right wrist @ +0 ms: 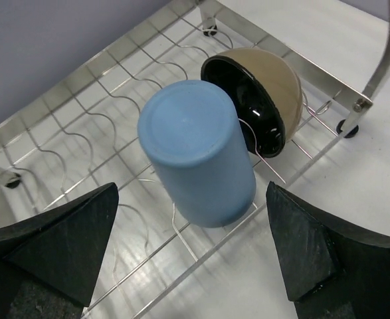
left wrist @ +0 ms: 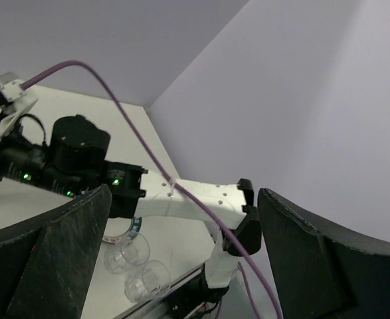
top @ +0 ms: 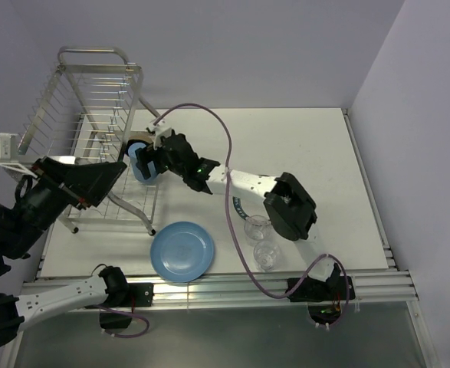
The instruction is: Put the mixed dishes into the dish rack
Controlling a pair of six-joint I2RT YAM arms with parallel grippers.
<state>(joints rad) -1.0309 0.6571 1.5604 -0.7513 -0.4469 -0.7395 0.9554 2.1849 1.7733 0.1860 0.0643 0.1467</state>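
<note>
The right gripper [right wrist: 192,196] has its fingers [right wrist: 62,246] spread wide, clamped on nothing. The cup [right wrist: 198,153] lies between and just beyond the fingertips, with a gap on either side. It rests tilted on the wavy wires of the rack [right wrist: 82,126], its flat base turned toward the fingers.

Just past the cup, on its far right side, the bowl [right wrist: 264,93] stands on edge in the same tier. Its black inside faces the cup and its tan outside faces away. Whether cup and bowl touch, I cannot tell.

The left gripper [left wrist: 183,199] hangs at the rack's near side, its fingers [left wrist: 68,252] also apart and empty. Far beyond its fingertips, low between them, two glasses [left wrist: 131,249] stand side by side on the table [top: 301,146]. A bit of the lettered plate [left wrist: 133,229] shows just behind them, under the right arm [left wrist: 195,199].

From above, the blue plate [top: 182,251] lies flat on the table, well back from both pairs of fingers and near the arm bases. The glasses stand to its right. The lettered plate is mostly hidden beneath the right arm.
</note>
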